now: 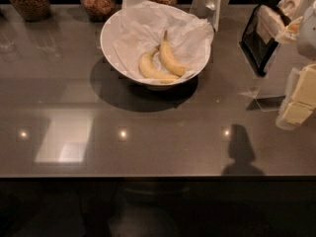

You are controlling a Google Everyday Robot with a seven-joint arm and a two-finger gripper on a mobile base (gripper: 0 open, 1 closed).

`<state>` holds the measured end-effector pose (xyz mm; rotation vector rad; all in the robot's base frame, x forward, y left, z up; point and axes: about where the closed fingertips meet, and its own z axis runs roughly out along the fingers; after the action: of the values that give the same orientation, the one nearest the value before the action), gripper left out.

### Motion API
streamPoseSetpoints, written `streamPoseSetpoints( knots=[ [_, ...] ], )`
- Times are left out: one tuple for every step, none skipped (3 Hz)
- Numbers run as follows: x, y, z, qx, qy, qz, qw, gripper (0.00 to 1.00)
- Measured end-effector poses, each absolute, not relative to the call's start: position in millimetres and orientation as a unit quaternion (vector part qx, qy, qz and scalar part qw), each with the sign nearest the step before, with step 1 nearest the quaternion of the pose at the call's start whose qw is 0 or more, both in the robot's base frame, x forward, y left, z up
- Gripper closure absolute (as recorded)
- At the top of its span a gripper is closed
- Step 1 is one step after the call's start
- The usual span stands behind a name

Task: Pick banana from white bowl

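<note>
two bananas [170, 58] in white bowl [106, 39] — end effector [300, 100] right.

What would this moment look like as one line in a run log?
gripper: right edge of view, clear of white bowl | banana: in white bowl beside shorter banana | grasp: not yet

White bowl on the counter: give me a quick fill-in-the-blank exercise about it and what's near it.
1. The white bowl holds ___ bananas on crumpled paper.
2. As pictured, the banana with the long stem lies to the ___ of the shorter, curved banana.
3. The gripper is near the picture's upper ___ corner, apart from the bowl.
Missing words: two; right; right.
</note>
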<state>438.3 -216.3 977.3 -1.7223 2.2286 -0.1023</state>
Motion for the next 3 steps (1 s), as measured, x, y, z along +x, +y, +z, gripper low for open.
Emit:
streamPoseSetpoints(
  knots=[
    [438,-216,977,-0.603,0.78,-0.036,0.161,0.0],
    [449,-201,979,-0.597,0.778,-0.011,0.195,0.0],
    [479,-173,983,-0.574,0.781,0.02,0.244,0.0]
  ],
)
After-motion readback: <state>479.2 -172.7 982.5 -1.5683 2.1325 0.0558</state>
